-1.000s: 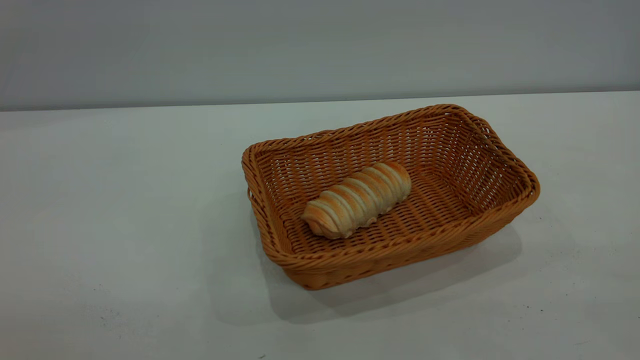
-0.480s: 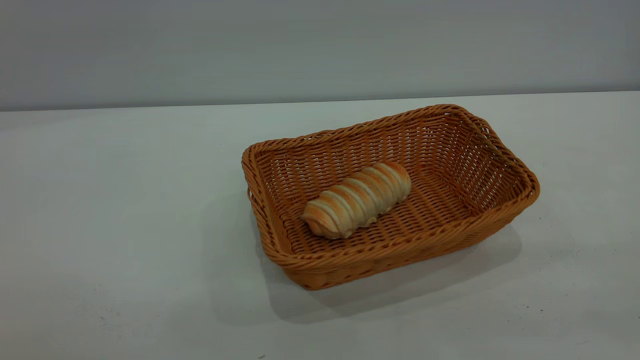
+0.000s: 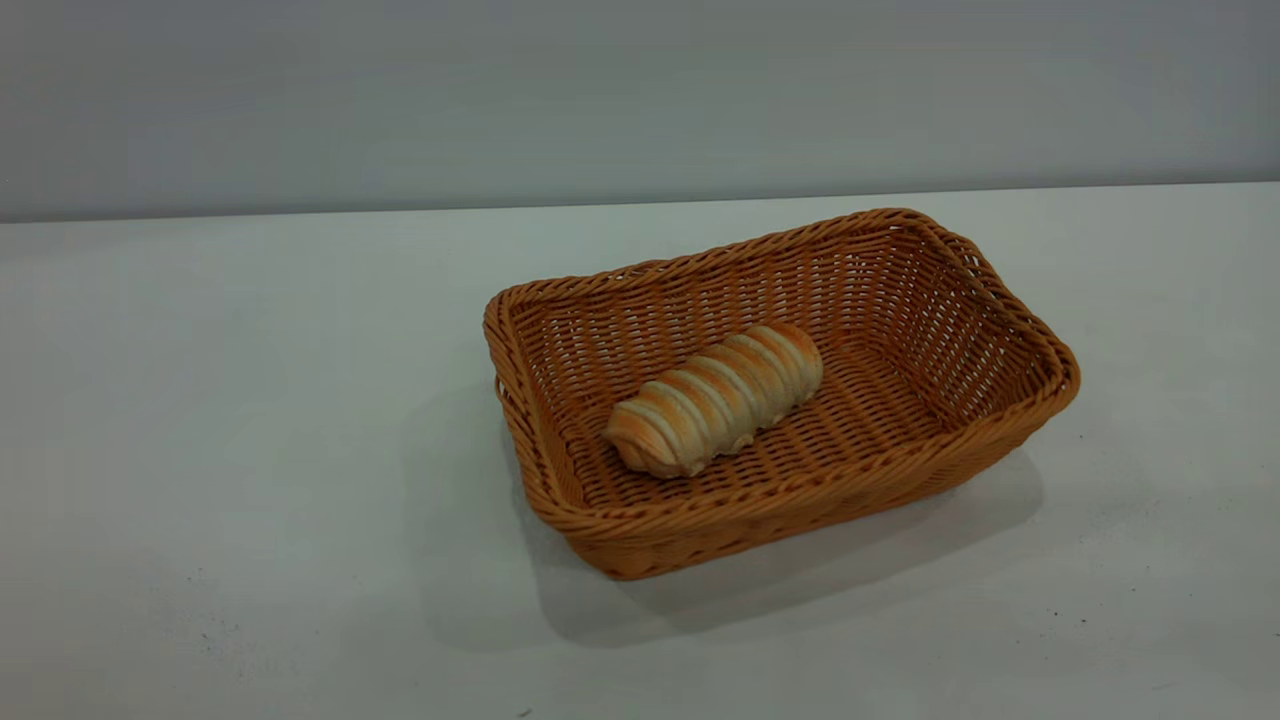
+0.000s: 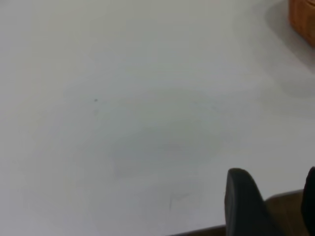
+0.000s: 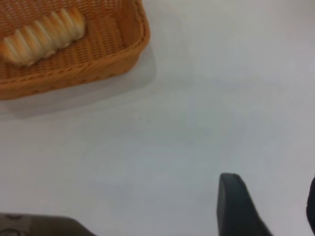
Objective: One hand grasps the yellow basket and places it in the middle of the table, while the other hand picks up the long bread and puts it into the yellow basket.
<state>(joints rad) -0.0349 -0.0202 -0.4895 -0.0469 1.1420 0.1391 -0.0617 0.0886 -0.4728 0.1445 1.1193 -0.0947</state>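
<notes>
The yellow basket [image 3: 1010, 330] stands on the white table [image 3: 250, 400], a little right of the middle in the exterior view. The long bread [image 3: 715, 398] lies slantwise on the basket's bottom. Neither gripper shows in the exterior view. My left gripper [image 4: 275, 196] is open and empty, well above bare table, with only a corner of the basket [image 4: 302, 19] far off. My right gripper [image 5: 270, 201] is open and empty over bare table. The right wrist view shows the basket [image 5: 140, 29] with the bread [image 5: 42, 37] in it, well away from the fingers.
A plain grey wall [image 3: 640, 90] runs behind the table's far edge. A brown strip [image 4: 275, 211] shows past the table's edge under the left gripper. A few tiny dark specks dot the tabletop.
</notes>
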